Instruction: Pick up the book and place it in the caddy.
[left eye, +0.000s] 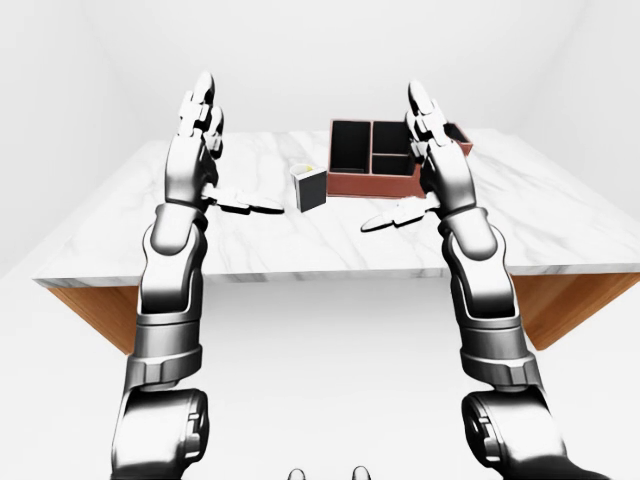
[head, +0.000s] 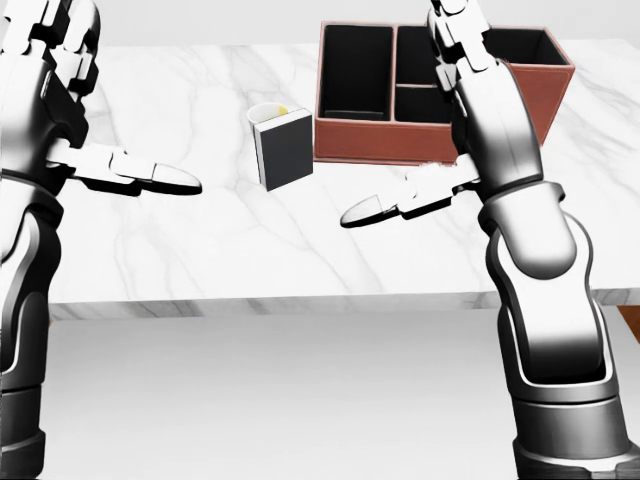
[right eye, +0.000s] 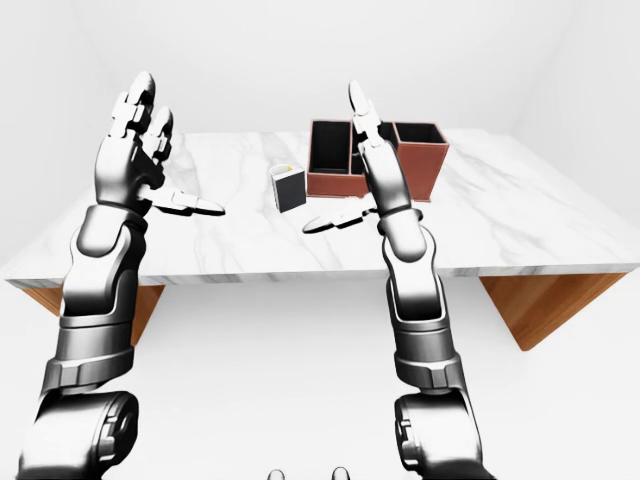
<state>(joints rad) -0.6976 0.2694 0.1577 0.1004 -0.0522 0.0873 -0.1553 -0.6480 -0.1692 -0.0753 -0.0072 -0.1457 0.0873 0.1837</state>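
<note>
Both hands are raised with fingers spread, gripping nothing: left hand (head: 60, 110) left of the book (head: 285, 150), right hand (head: 455, 120) to its right. Book stands upright just left of the caddy (head: 345, 140), likely awaiting a reach.

white marble table (left eye: 560, 225), wooden underside (left eye: 570, 305), plain white walls, white floor

Arms: glossy silver-grey metal shells, rounded segments, dark seams at the joints.
Left three-finger metal hand (left eye: 200, 140): silver, black knuckle gaps.
Right three-finger metal hand (left eye: 432, 135): same finish, tapered thumb.
</note>
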